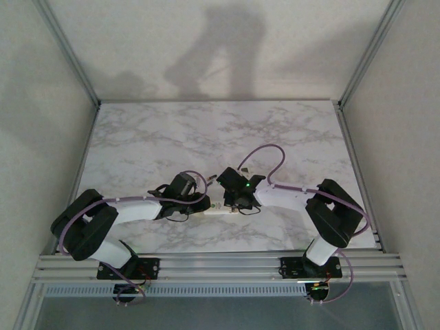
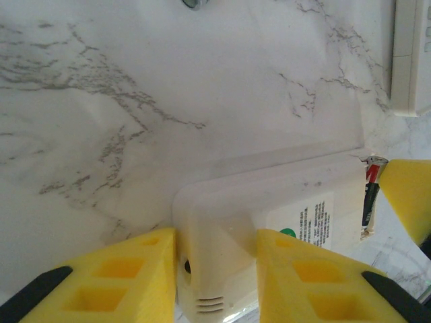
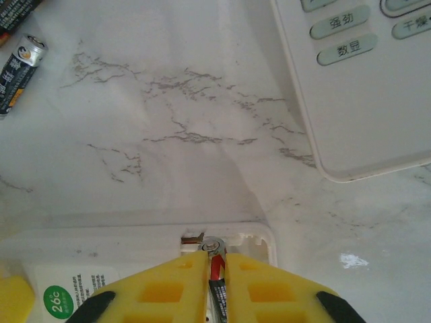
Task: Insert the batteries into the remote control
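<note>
Toward the near edge, far marble (image 1: 206, 134) open, remote control (image 2: 269, 205) is gripped by left gripper (image 2: 215, 250), battery (image 3: 216, 269) by right gripper (image 3: 215, 256); spare battery (image 3: 20, 70) is seen from right wrist.

My left gripper (image 2: 215, 269) clamps one end of the remote (image 2: 269, 208) and my right gripper (image 3: 215, 259) pinches a battery (image 3: 215, 272) at the other, leaving little room along it. Ahead of my right gripper, a handset (image 3: 363, 81) blocks one side and a loose battery (image 3: 17, 70) lies at the other, bare marble between. The far half of the table (image 1: 227, 130) lies open.
</note>
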